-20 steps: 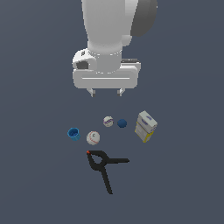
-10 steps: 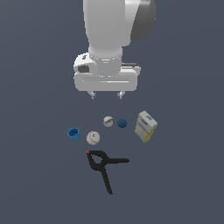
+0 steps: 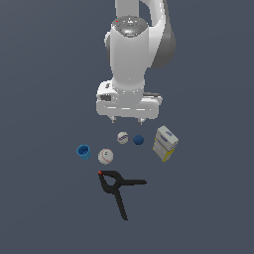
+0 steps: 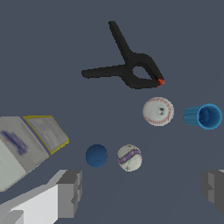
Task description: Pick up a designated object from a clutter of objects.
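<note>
The black clamp [image 3: 119, 187] is seen nearest, then the baseball [image 3: 105, 156] and blue cup [image 3: 83, 151]. The dark blue ball [image 3: 138, 140] lies between a purple-marked ball [image 3: 122, 137] and the box [image 3: 165, 143]. Above, the gripper [image 3: 127, 119] is held spread, grasping nothing.

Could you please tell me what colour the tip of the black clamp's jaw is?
Orange-red; the black clamp shows it best in the wrist view.

Plain dark blue ball [image 4: 96, 155] beside purple-striped white ball [image 4: 130, 157]
</note>
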Motion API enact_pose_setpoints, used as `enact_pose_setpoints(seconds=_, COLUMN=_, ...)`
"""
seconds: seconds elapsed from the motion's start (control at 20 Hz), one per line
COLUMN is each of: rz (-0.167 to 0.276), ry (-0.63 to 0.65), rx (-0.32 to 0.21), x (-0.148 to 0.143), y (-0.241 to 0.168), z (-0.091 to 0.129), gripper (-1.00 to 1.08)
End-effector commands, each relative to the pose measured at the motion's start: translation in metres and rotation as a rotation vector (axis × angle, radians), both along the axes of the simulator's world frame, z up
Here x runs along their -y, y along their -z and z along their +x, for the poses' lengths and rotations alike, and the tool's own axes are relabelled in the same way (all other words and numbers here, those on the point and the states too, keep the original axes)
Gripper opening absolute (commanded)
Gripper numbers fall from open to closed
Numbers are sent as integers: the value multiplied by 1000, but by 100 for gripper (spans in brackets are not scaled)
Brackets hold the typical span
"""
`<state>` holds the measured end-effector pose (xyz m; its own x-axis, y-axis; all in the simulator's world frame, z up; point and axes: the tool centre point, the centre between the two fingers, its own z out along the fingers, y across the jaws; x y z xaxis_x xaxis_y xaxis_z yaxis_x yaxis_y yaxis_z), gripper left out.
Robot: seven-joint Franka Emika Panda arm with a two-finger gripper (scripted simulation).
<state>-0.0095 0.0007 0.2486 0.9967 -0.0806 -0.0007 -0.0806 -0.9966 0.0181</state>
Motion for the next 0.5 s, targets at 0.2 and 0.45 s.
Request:
enact_pose_setpoints(seconds=0.2, rz=3, ry=92, rx=2, x=-22, y=61, z=-11, gripper=100)
enact_pose_setpoints(seconds=0.45, rz=8, ry=163, rx=4, x=-37, y=106, z=-27, gripper=100)
